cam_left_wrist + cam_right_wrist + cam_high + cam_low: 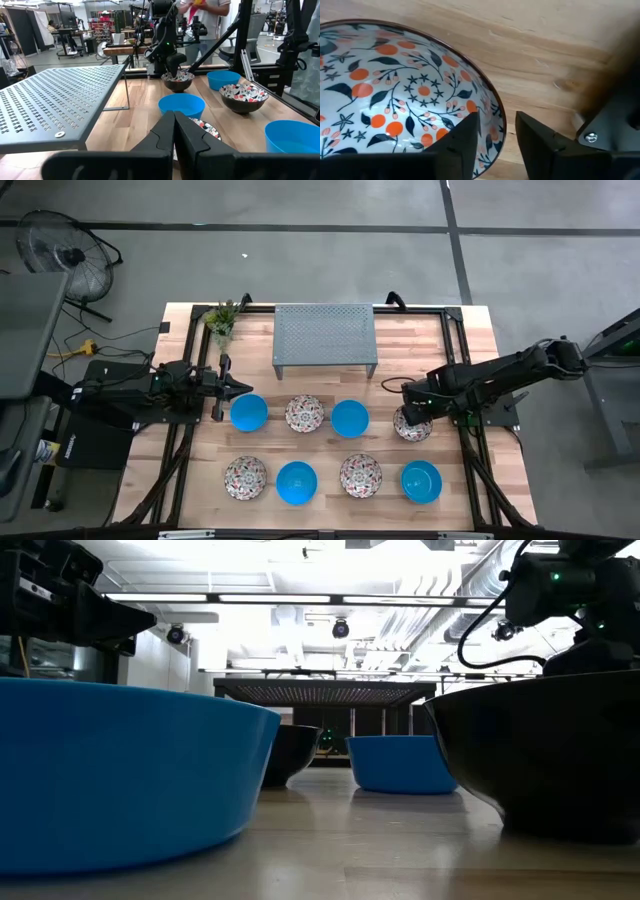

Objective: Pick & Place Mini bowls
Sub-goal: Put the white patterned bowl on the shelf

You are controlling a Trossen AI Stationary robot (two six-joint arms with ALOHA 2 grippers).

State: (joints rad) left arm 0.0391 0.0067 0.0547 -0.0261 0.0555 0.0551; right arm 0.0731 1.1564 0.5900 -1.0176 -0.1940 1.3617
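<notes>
Eight mini bowls stand on their bases in two rows on the wooden table. The far row runs blue, floral, blue, floral. The near row runs floral, blue, floral, blue. My right gripper is down at the far-right floral bowl and open, one finger inside its rim and one outside, not touching as far as shows. My left gripper waits shut left of the far blue bowl.
A grey perforated metal rack stands at the far middle of the table, a small potted plant at the far left corner. A black frame edges the table. A person stands beyond the right side. A fan sits on the floor.
</notes>
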